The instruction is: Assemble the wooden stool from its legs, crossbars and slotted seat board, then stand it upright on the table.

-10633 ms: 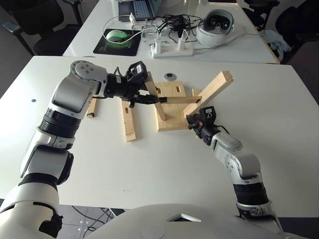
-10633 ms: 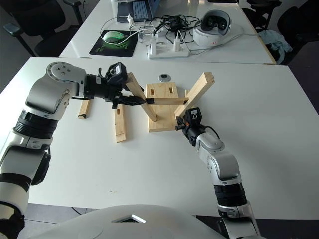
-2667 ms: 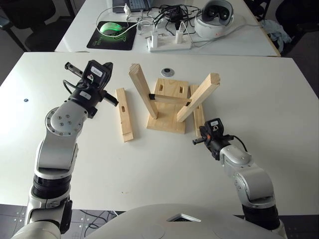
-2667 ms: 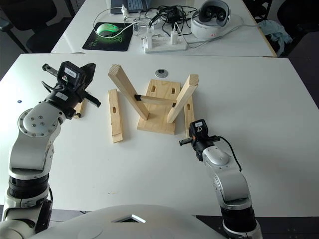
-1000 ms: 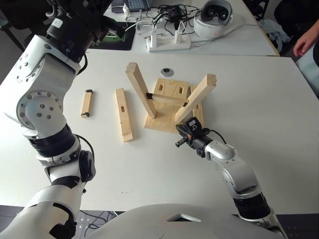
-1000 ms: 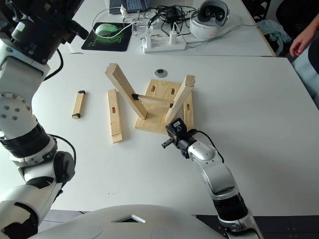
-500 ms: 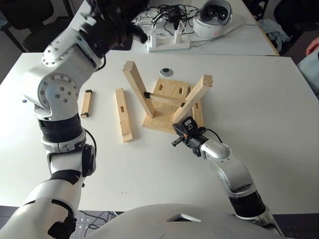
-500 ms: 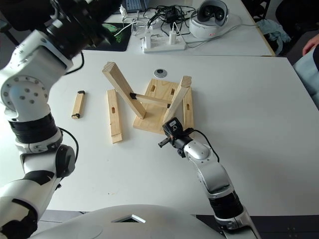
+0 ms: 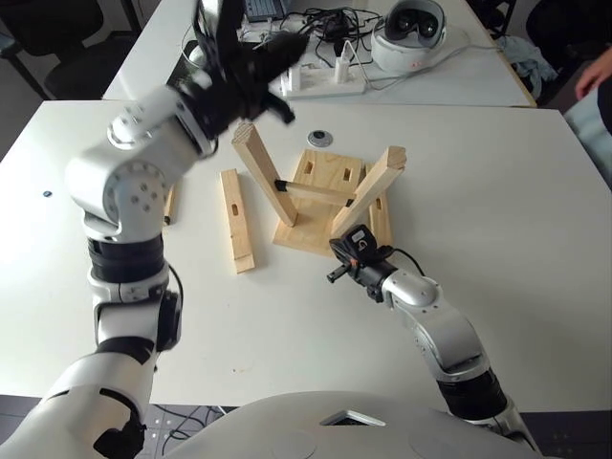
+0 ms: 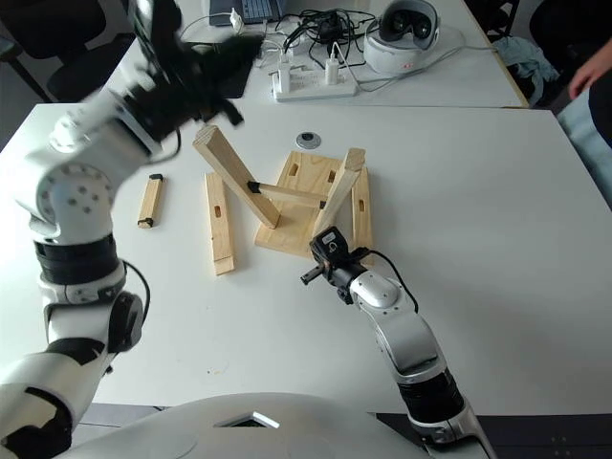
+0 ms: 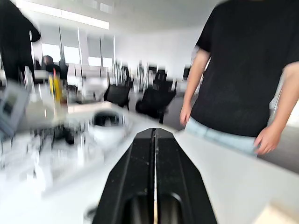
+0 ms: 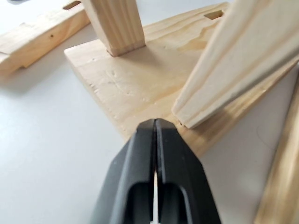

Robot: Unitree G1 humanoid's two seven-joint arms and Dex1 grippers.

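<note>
R gripper (image 12: 154, 122) closed, empty, sat at seat board (image 12: 121, 88) edge by tilted leg (image 12: 243, 65), prob bracing it; L gripper (image 11: 154, 133) closed, held high.

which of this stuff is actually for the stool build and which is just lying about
For the stool: seat board; left slanted leg and right slanted leg standing on it; crossbar between them; loose leg lying left of the board; second loose leg along its right side; short crossbar far left.

Lying about: round disc behind the board; power strip and headset on the far table.
</note>
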